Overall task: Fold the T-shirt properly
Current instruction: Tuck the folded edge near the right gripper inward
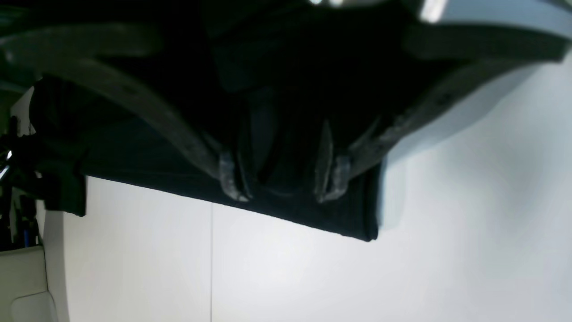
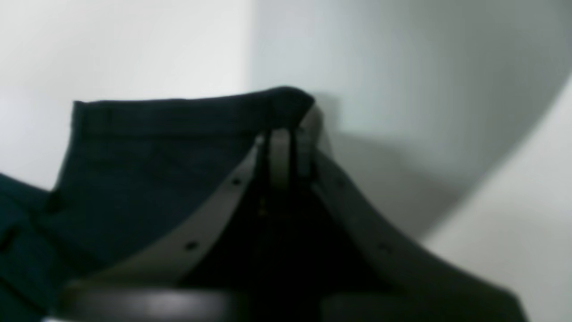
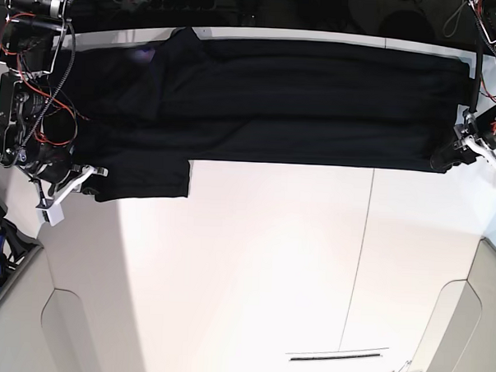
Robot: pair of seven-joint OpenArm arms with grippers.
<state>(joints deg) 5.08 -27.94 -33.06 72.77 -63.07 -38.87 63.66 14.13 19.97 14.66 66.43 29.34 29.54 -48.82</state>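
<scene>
No text, label, brand, number or sign can be read in any of the three views; the black T-shirt shows only plain cloth, and the white counter carries no markings.

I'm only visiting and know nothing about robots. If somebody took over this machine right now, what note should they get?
Left claw: jaws apart, straddling a bunched edge of the large black cloth T-shirt near one corner.
Right claw: shut, pinching the shirt's sleeve hem.
T-shirt: folded lengthwise into a long strip, plain side up along the far edge of the white table, one sleeve hanging toward the near side.
Done: both claws are at the cloth.
Left: the rest of the folding, as far as can be seen.
</scene>
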